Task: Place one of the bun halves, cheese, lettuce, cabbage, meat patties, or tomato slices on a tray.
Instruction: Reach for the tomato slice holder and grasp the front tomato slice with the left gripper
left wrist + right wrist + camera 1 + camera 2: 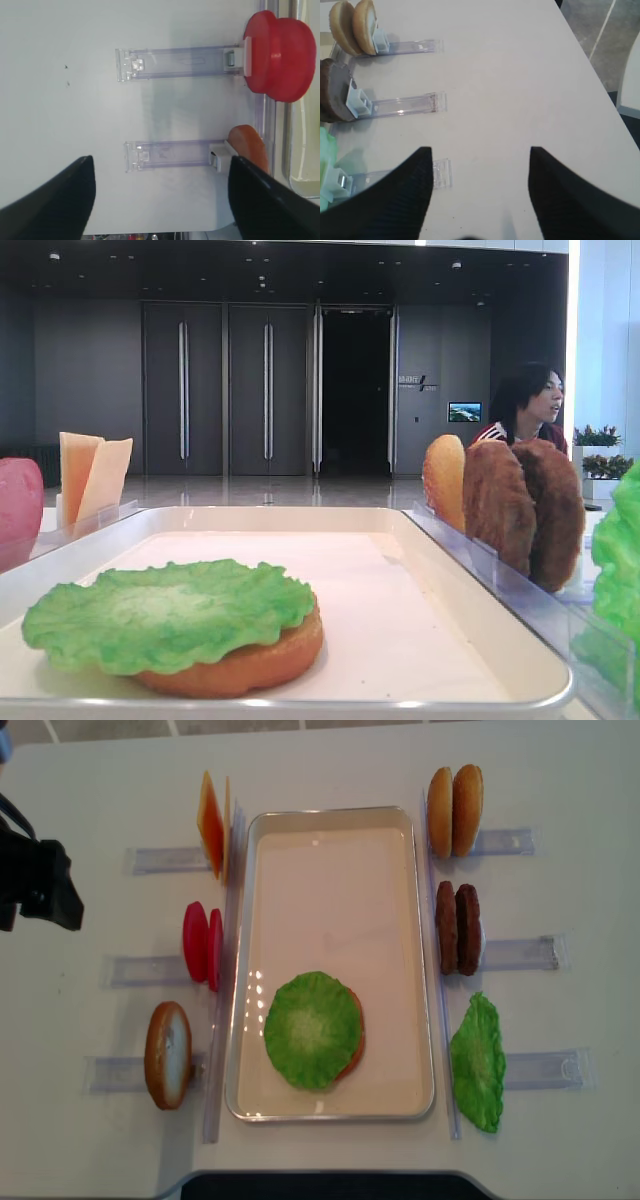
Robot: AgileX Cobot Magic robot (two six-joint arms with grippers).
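Low front view: white tray (470, 570) filling the frame, holding a bun half (250, 665) near its front left with a ruffled lettuce leaf (165, 615) lying flat on top. Cheese slices (92, 475) upright in a clear rack at left, a red tomato slice (18, 502) at the far left edge. On the right, another bun half (444, 480) and two meat patties (525, 508) standing on edge beside the rim. A seated person (528, 405) in the background.

Right wrist view: right end effector (480, 190) empty, fingers wide apart, hovering over the bare white surface (520, 75). Racks of buns, patties and green leaf off to the left, well apart from the fingers.

Left wrist view: left end effector (161, 200) likewise spread and empty, above the surface. Two tomato slices (280, 56) at the far end of the upper rack (175, 63); an orange bun edge (250, 147) at the end of the lower rack, just beyond the right fingertip.

Overhead view: tray central, bun and lettuce stacked in its lower half, upper half bare. Only the dark body of the left arm (35, 880) visible, at the left edge, near the cheese rack; right arm out of frame.

Likely next: picking a further layer. For a good grasp, best to approach along the rack, straddle one upright disc across its thin faces without nudging its neighbour, lift clear of the divider, then lay flat and centred on the lettuce, releasing low to avoid sliding the stack.
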